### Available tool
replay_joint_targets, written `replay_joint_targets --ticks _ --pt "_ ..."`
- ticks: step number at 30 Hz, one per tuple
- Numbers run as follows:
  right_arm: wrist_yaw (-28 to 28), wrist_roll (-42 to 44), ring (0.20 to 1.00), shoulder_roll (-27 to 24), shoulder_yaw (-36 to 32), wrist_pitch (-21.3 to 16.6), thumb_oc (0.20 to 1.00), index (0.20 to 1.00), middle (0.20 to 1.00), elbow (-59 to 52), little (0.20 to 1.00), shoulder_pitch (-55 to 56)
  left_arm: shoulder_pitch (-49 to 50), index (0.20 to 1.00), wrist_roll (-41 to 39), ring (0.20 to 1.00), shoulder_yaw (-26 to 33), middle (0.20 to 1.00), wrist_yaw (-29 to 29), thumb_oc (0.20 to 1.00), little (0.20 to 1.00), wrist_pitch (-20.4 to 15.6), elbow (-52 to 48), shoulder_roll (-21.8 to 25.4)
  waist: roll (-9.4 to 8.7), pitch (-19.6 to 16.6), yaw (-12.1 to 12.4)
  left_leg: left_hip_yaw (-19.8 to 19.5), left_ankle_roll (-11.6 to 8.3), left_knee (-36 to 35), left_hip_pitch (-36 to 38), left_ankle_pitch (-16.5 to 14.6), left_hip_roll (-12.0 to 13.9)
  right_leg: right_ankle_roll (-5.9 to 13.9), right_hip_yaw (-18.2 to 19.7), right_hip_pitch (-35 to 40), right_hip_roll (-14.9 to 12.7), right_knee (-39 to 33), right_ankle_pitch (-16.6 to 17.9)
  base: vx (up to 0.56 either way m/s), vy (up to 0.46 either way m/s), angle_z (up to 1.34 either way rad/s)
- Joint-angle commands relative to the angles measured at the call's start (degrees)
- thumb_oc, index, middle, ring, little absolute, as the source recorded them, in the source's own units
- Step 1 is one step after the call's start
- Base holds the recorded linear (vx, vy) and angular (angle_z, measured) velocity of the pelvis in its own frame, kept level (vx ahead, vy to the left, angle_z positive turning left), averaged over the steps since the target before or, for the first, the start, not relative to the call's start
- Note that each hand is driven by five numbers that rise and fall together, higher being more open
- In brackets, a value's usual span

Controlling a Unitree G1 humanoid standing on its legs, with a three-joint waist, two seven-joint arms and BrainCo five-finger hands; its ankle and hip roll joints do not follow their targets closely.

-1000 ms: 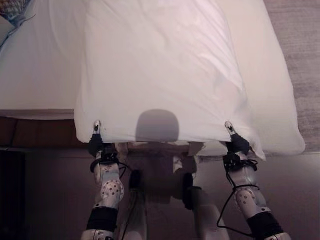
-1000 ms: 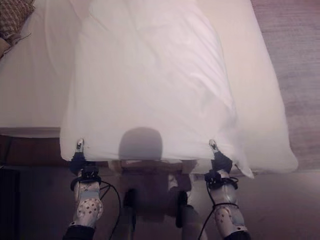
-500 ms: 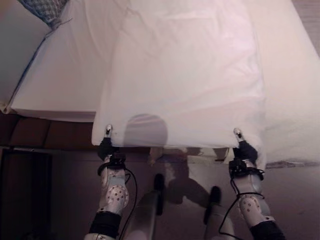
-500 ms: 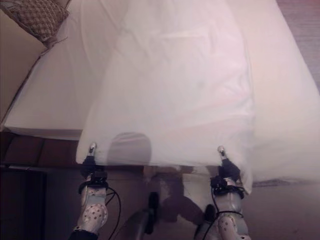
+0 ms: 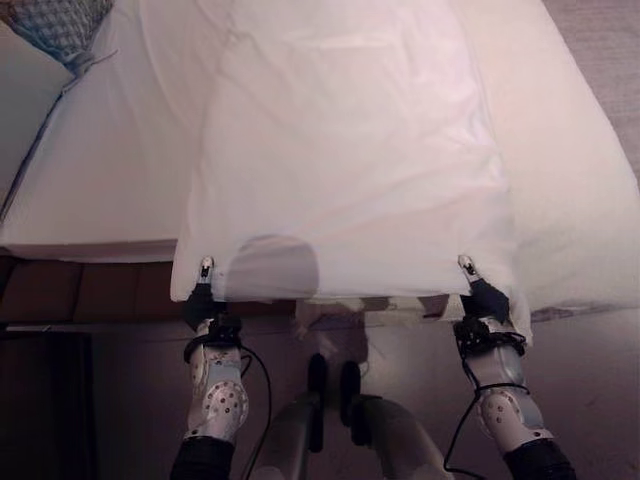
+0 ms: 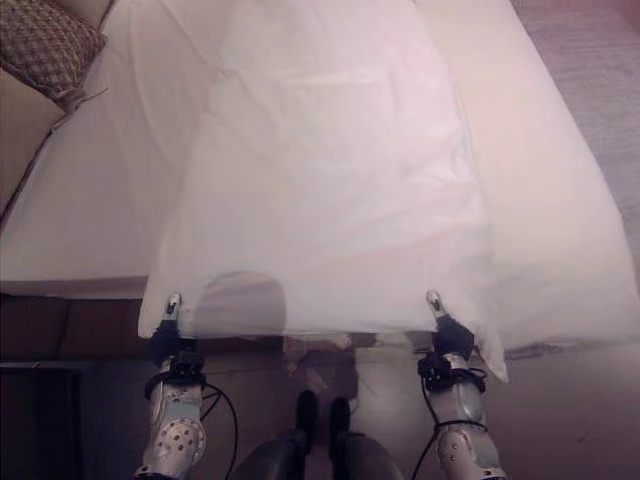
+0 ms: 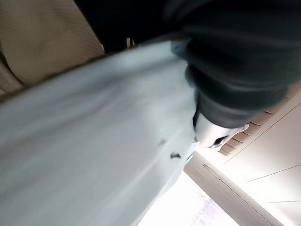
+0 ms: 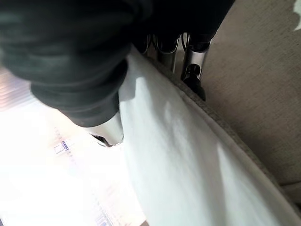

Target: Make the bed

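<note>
Left eye view: a white sheet (image 5: 345, 150) is being held taut above a white bed (image 5: 100, 170), its near hem hanging just past the foot of the bed while the rest is running away over the mattress toward the far end. The left hand (image 5: 203, 290) is pinching the near left corner of the sheet, with one silver finger showing above the hem and the dark ribbed cover below it. The right hand (image 5: 478, 293) is pinching the near right corner in the same way, and a short flap of cloth is drooping just outside it.

Left wrist view: the sheet (image 7: 84, 150) is passing between the thumb and the fingers of the left hand (image 7: 214, 127), which is holding the cloth.

Right wrist view: the dark-tipped fingers (image 8: 194, 75) of the right hand are lying along the hemmed edge of the sheet (image 8: 197, 160), with the thumb pressing on the opposite face, so that the cloth is being gripped between them.

Right eye view: a patterned cushion (image 6: 40, 45) is resting at the far left corner, beside the bed. A brown bed base (image 6: 70, 325) is showing beneath the mattress edge on the left, and grey carpet (image 6: 600, 80) is lying to the right of the bed.
</note>
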Motion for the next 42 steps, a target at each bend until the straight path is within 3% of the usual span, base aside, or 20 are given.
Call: replay_joint_targets --ticks 1,3,4,7,8,9,11,12,13,14,15,18,19,21,22,23,24,29,35,42 --pt "-0.59 -1.52 0.2 -3.0 -5.88 -4.51 0.2 0.2 0.2 -3.37 0.2 0.99 3.06 0.2 0.58 0.2 5.91 0.2 -0.45 0.2 0.2 -4.74 -5.37 2.55 -0.45 -3.85 0.37 1.7 -1.81 7.53 -3.62 -3.78 1.65 8.25 3.69 0.51 -3.36 -7.1 7.38 0.02 0.094 0.0" --pt "-0.82 -1.11 0.2 -2.84 -5.84 -4.61 0.2 0.2 0.2 -2.97 0.2 0.66 3.17 0.2 1.26 0.2 6.56 0.2 0.3 0.2 0.2 -5.13 -6.03 2.96 -1.34 -4.1 0.81 -1.34 -1.63 5.8 -3.77 -2.82 5.05 8.27 4.53 -0.16 -4.74 -5.97 6.65 0.03 0.103 0.02" --pt "-1.18 -1.33 0.2 -2.69 -5.65 -4.83 0.2 0.2 0.2 -2.53 0.2 0.11 2.97 0.2 1.87 0.2 7.53 0.2 1.36 0.2 0.2 -5.89 -6.47 3.2 -1.99 -4.11 1.37 -5.83 -2.08 4.28 -4.23 -0.82 7.79 8.21 5.72 -0.78 -5.33 -4.7 6.07 0.03 0.143 0.06" --pt "-3.04 -2.47 0.2 -2.77 -5.81 -5.44 0.2 0.2 0.2 -1.64 0.2 -1.14 2.05 0.2 3.2 0.2 8.47 0.2 3.65 0.2 0.2 -7.3 -6.72 4.0 -1.37 -4.05 1.76 -10.21 -3.46 -2.23 -3.17 4.74 14.02 8.77 6.48 -2.57 -6.03 -1.65 4.37 0.03 0.294 0.02" --pt "-3.8 -1.96 0.2 -2.45 -5.86 -5.92 0.2 0.2 0.2 -1.24 0.2 -1.76 1.34 0.2 3.42 0.2 8.4 0.2 4.24 0.2 0.2 -7.81 -6.53 4.42 -0.97 -4.36 1.79 -11.09 -4.29 -4.82 -2.74 6.31 15.99 9.49 7.07 -2.92 -6.7 -1.26 4.17 0.05 0.608 -0.14" --pt "-4.61 -2.51 0.2 -2.3 -6.09 -5.72 0.2 0.2 0.2 -1.31 0.2 -1.88 0.38 0.2 4.11 0.2 7.99 0.2 4.59 0.2 0.2 -7.78 -6.26 5.12 -0.12 -4.49 1.5 -8.31 -5.37 -8.61 -0.32 6.03 17.54 10.94 6.46 -2.97 -8.57 -0.91 4.44 0.03 0.489 -0.14" --pt "-5.09 -3.18 0.2 -1.83 -6.16 -5.73 0.2 0.2 0.2 -1.39 0.2 -2.24 -0.06 0.2 4.77 0.2 7.62 0.2 4.8 0.2 0.2 -7.89 -5.89 5.67 -0.16 -4.5 1.45 -7.47 -5.97 -7.35 -1.28 4.98 17.01 12.22 6.76 -3.74 -9.94 -1.84 6.25 -0.05 0.525 -0.02" --pt "-5.68 -4.04 0.2 -1.61 -6.61 -5.64 0.2 0.2 0.2 -2.64 0.2 -2.08 -1.9 0.2 5.02 0.2 5.54 0.2 4.57 0.2 0.2 -7.71 -5.94 6.93 -0.76 -3.67 0.88 -6.5 -5.71 -3.97 -3.13 1.67 13.83 14.56 7.09 -2.36 -14.2 -6.29 9.75 -0.08 0.753 0.03" --pt "-6.84 -5.25 0.2 -1.53 -8.32 -5.74 0.2 0.2 0.2 -2.11 0.2 -1.56 -2.63 0.2 6.96 0.2 4.68 0.2 5.0 0.2 0.2 -6.83 -5.06 7.42 -1.1 -3.16 0.14 -3.28 -5.91 4.47 -7.09 0.02 10.65 15.43 6.57 -0.34 -18.16 -9.97 13.73 -0.05 0.592 0.17" --pt "-6.86 -5.27 0.2 -1.51 -8.34 -5.73 0.2 0.2 0.2 -2.13 0.2 -1.58 -2.67 0.2 6.98 0.2 4.67 0.2 5.03 0.2 0.2 -6.83 -5.06 7.43 -1.09 -3.33 0.07 -3.35 -5.83 4.81 -7.56 -0.01 10.55 15.51 6.51 -0.5 -18.24 -10.16 13.93 0.01 0.486 0.4" --pt "-6.62 -5.16 0.2 -1.25 -8.72 -5.41 0.2 0.2 0.2 -3.69 0.2 -0.96 -2.74 0.2 6.75 0.2 4.03 0.2 4.37 0.2 0.2 -6.44 -5.18 7.89 -0.96 -3.29 -0.43 -2.95 -4.51 9.22 -8.81 -3.4 7.28 16.41 7.45 -0.1 -21.05 -12.91 17.55 0.05 0.501 0.41" --pt "-5.58 -5.27 0.2 -0.81 -7.86 -4.87 0.2 0.2 0.2 -3.22 0.2 -1.08 -1.39 0.2 6.47 0.2 4.35 0.2 3.4 0.2 0.2 -7.11 -5.77 8.17 -0.96 -3.37 -0.12 -0.17 -2.79 9.87 -7.9 -5.9 5.7 15.29 4.49 0.74 -23.69 -16.83 21.71 0.06 0.546 0.12" --pt "-5.25 -5.86 0.2 -0.58 -7.98 -4.8 0.2 0.2 0.2 -2.49 0.2 -1.39 -0.14 0.2 7.84 0.2 4.89 0.2 3.2 0.2 0.2 -6.51 -5.91 8.93 -0.69 -3.49 0.12 1.55 -1.57 8.95 -6.7 -6.11 4.75 13.65 1.76 1.42 -21.25 -16.09 18.05 0.05 0.444 -0.37" --pt "-4.44 -4.21 0.2 -0.73 -7.61 -5.05 0.2 0.2 0.2 -0.58 0.2 -1.03 -0.56 0.2 7.94 0.2 5.25 0.2 3.72 0.2 0.2 -6.45 -6.06 8.83 -0.81 -3.81 -0.44 2.36 -1.26 4.3 -4.55 -4.6 2.72 11.39 2.31 0.02 -12.71 -12.15 11.22 0.02 0.49 -0.38" --pt "-4.28 -3.6 0.2 -0.73 -7.72 -5.16 0.2 0.2 0.2 0.46 0.2 -1.03 -0.24 0.2 8.33 0.2 5.64 0.2 4.17 0.2 0.2 -6.33 -6.15 8.71 -0.72 -3.52 -0.47 2.44 -1.38 2.74 -3.46 -4.2 2.18 10.53 2.33 -0.31 -10.02 -9.42 9.17 -0.01 0.248 -0.12" --pt "-4.26 -3.58 0.2 -0.74 -7.72 -5.17 0.2 0.2 0.2 0.49 0.2 -1.07 -0.25 0.2 8.35 0.2 5.65 0.2 4.19 0.2 0.2 -6.32 -6.16 8.7 -0.79 -3.64 -0.49 2.46 -1.37 2.56 -3.58 -3.98 2.11 10.53 2.37 -0.55 -10.09 -9.36 9.21 -0.01 0.122 -0.07" --pt "-4.41 -3.1 0.2 -0.56 -7.17 -5.16 0.2 0.2 0.2 1.62 0.2 -1.31 -0.36 0.2 9.03 0.2 6.37 0.2 5.62 0.2 0.2 -6.48 -5.44 8.33 -0.96 -3.31 -0.5 2.63 -1.77 1.66 -2.4 -3.73 1.59 9.68 2.66 -0.08 -7.77 -8.03 7.79 -0.03 0.06 -0.05" --pt "-5.19 -1.46 0.2 -0.66 -6.52 -5.38 0.2 0.2 0.2 4.92 0.2 -4.57 -2.04 0.2 7.16 0.2 8.42 0.2 7.96 0.2 0.2 -7.51 -3.94 6.66 -0.01 -2.04 1.07 5.16 -1.15 2.52 -2.1 -4.13 3.38 9.9 2.43 -2.86 -7.69 -4.22 7.8 -0.04 -0.041 -0.18" --pt "-6.53 -2.54 0.2 -1.73 -8.44 -4.76 0.2 0.2 0.2 6.35 0.2 -4.51 -2.87 0.2 6.46 0.2 8.5 0.2 8.37 0.2 0.2 -6.68 -3.09 5.76 0.37 -3.47 0.44 4.48 -1.4 1.22 -2.43 -3.01 4.02 9.72 0.98 -1.78 -7.86 -6.85 7.74 0.01 -0.105 -0.08" --pt "-11.01 -8.59 0.2 -6.67 -6.12 -4.61 0.2 0.2 0.2 2.53 0.2 -15.71 -12.86 0.2 7.68 0.2 6.91 0.2 10.51 0.2 0.2 -7.54 -5.16 10.22 0.96 -4.32 -0.06 3.88 -0.98 0.11 -2.37 -2.58 3.78 10.71 0.63 -1.88 -8.62 -7.14 8.93 -0.02 0.012 0.14"
